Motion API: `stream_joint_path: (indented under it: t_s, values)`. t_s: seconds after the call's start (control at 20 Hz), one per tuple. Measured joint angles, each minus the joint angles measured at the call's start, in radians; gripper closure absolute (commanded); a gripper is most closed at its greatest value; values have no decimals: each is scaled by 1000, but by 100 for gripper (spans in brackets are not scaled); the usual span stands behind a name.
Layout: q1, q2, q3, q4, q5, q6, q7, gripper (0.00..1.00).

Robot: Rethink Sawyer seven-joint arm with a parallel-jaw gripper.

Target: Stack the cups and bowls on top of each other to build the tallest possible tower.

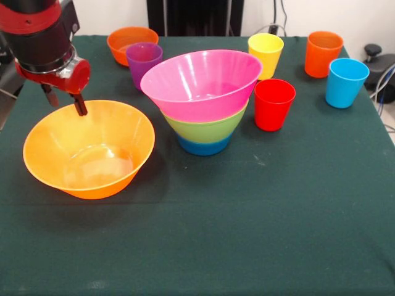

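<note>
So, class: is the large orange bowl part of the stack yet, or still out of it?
Out. The large orange bowl sits upright on the table, left of the pink-green-blue stack, with the gripper at its rim.

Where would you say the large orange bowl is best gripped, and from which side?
Probably the thin rim of the large orange bowl, from above: it sits upright with its mouth open, and its flared walls are too wide to span. The gripper already hangs at the far rim.
</note>
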Motion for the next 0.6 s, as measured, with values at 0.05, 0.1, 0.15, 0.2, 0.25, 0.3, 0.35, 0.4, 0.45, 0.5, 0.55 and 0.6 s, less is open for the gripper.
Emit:
stream_joint_path:
  t_s: [0.05, 0.1, 0.15, 0.2, 0.25, 0.3, 0.35, 0.4, 0.45, 0.5, 0.55, 0.6]
  values:
    - [0, 12, 0, 0, -1, 0, 0, 0]
    - [-1, 17, 0, 0, -1, 1, 0, 0]
    - [-2, 21, 0, 0, -3, 1, 0, 0]
    - [-2, 26, 0, -1, -4, 0, 0, 0]
    - [-3, 30, 0, -2, -6, 0, 0, 0]
    - [-3, 36, 0, -4, -8, 0, 0, 0]
    - [-4, 40, 0, -5, -9, 0, 0, 0]
    - [-4, 48, 0, -9, -10, 0, 0, 0]
    - [-4, 56, 0, -12, -10, 0, 0, 0]
    - [-4, 63, 1, -16, -10, 0, 0, 0]
    - [-5, 71, 1, -19, -10, 0, 0, 0]
    - [-5, 84, 1, -24, -10, -4, 0, 0]
